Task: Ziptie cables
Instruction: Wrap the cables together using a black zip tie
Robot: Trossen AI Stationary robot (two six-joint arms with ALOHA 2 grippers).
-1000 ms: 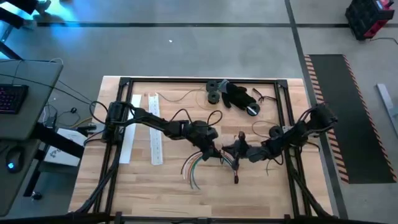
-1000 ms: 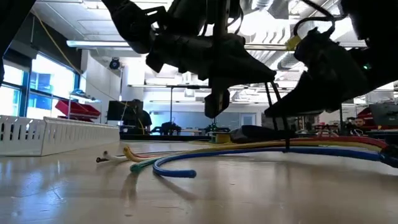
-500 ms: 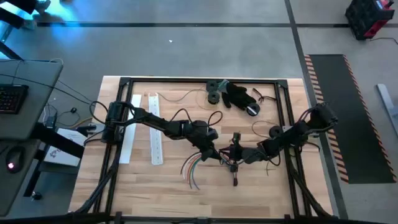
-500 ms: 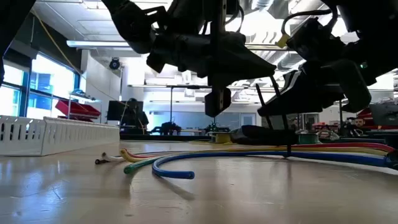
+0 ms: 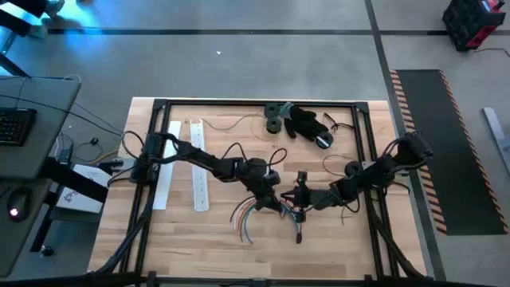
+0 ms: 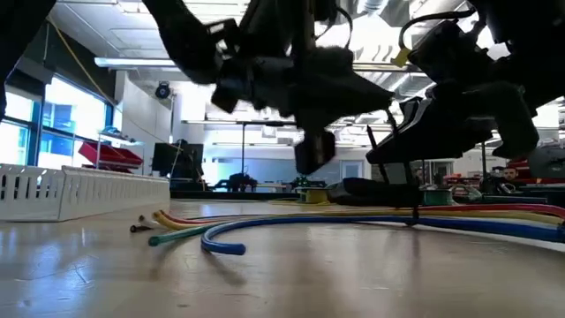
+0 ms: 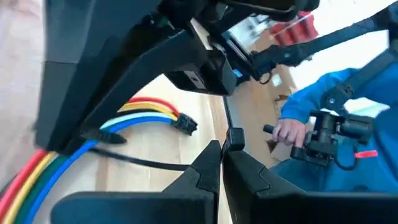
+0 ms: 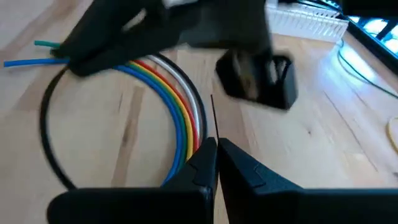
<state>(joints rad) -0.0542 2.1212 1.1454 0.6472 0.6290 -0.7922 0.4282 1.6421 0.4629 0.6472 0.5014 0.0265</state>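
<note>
Cables (image 5: 253, 214): a loose bundle of thin coloured wires lying on the wooden surface (image 5: 199, 239), near its middle. The free ends fan out toward the front left; the rest runs right, under both pincers.

Left pincer (image 5: 280, 203): low over the bundle where the wires are gathered, just left of the right pincer. In its own wrist view the two dark fingers (image 7: 205, 171) are pressed together, tips meeting, with a thin dark strand (image 7: 149, 163) passing just ahead of them; whether that strand is pinched cannot be told.

Right pincer (image 5: 303, 199): close against the left pincer from the right, over the same stretch of wire. In its wrist view the fingers (image 8: 208, 163) are clenched, and a thin dark strip (image 8: 213, 115) rises from between the tips, so it appears to grasp that strip.

View differences: the low view shows the wires (image 6: 265, 225) flat on the surface in separate colours, blue nearest, then green and yellow, with both pincers hanging just above them. The right wrist view shows the wires (image 8: 180, 106) curving in an arc, blue, yellow, red and white side by side, with a thin black loop (image 8: 53, 143) beside them. The left wrist view alone shows a person's hand (image 7: 289, 132) and blue sleeve beyond the surface.
</note>
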